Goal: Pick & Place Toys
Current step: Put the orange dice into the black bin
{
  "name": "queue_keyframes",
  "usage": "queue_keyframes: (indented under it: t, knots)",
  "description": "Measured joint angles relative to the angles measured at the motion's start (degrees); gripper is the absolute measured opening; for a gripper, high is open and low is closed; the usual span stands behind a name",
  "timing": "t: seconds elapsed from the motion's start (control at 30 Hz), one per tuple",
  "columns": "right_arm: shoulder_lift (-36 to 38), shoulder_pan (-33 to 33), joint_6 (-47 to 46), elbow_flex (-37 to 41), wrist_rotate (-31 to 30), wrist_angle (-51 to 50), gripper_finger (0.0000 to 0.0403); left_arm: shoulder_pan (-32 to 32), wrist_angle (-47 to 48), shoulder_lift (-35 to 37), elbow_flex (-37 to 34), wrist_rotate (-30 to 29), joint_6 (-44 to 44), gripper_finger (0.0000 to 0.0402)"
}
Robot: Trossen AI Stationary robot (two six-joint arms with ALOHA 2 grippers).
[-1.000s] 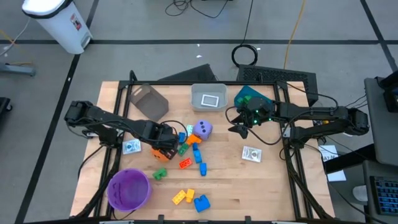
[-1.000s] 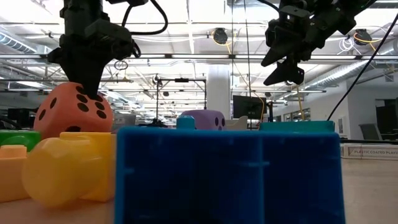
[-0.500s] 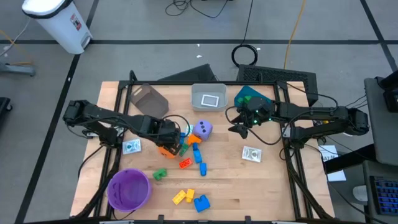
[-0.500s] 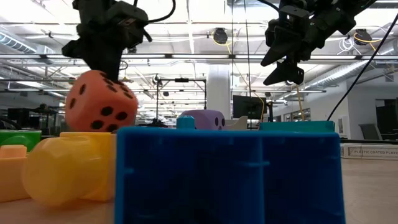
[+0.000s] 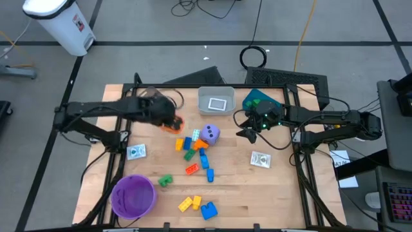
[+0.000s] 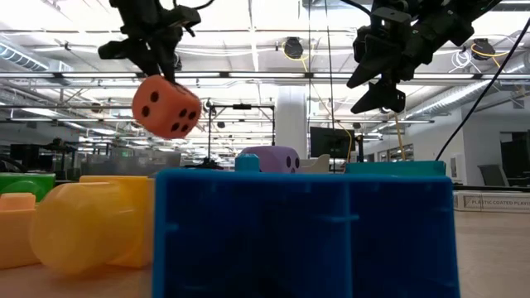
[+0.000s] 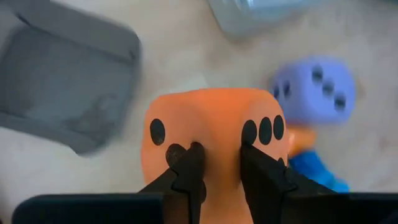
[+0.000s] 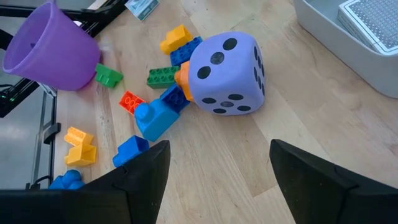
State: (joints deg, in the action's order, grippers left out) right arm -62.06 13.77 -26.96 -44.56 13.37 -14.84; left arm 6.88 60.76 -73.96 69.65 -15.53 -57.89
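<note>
High view: my left pincer [image 5: 168, 120] pinches the orange die [image 5: 172, 122], held clear above the table [image 5: 277, 193] between the grey bin [image 5: 152, 104] and the purple die [image 5: 210, 134]. My right pincer [image 5: 248, 134] hovers spread near the teal bin [image 5: 257, 98]. Loose bricks [image 5: 196, 158] lie mid-table beside the purple die.
</note>
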Motion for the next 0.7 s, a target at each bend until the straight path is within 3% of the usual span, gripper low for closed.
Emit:
queue_keyframes:
  t: [0.37, 0.7]
  knots:
    - [0.0, 0.0, -0.6, 0.0, 0.0, 0.0, 0.0267, 16.7, -0.6, 8.8, 0.0, -5.1, 2.4, 0.0096]
    - [0.0, 0.0, -2.3, 0.0, 0.0, 1.9, 0.0267, 28.2, -3.4, 9.2, -4.4, -4.2, 3.3, 0.0096]
